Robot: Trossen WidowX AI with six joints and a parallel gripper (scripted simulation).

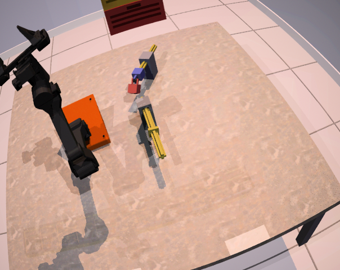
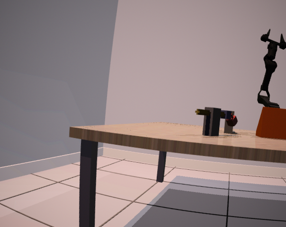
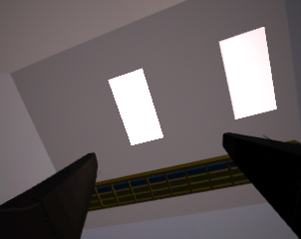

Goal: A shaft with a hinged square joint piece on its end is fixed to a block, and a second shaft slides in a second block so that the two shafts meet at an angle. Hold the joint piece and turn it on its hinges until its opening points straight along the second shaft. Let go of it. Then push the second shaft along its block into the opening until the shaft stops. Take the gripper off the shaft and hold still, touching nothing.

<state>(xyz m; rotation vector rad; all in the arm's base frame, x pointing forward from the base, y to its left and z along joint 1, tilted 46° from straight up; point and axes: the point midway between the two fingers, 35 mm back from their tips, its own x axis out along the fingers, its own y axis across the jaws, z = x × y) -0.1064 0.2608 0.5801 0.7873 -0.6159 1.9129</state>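
My gripper [image 1: 4, 38] [image 2: 275, 31] [image 3: 161, 148] is open and empty, raised high above the orange base, well away from both shafts. The first yellow shaft [image 1: 153, 48] [image 2: 202, 112] passes through its grey block [image 1: 152, 66] [image 2: 214, 122] and ends in a blue piece [image 1: 138, 73] [image 2: 227, 114]. The hinged red joint piece [image 1: 133, 88] [image 2: 232, 121] hangs from it, tilted downward; I cannot tell exactly where its opening points. The second yellow shaft [image 1: 157, 142] with its collar sticks out of the second block [image 1: 143, 101] [image 2: 228, 128], apart from the red piece.
The orange base [image 1: 90, 115] [image 2: 275, 123] carries the arm, left of the blocks in the top view. The table [image 1: 222, 130] [image 2: 138, 134] bears everything. A red and yellow cabinet [image 1: 137, 17] stands beyond the table. The wrist view shows ceiling lights [image 3: 136, 107] and a shelf-like rack.
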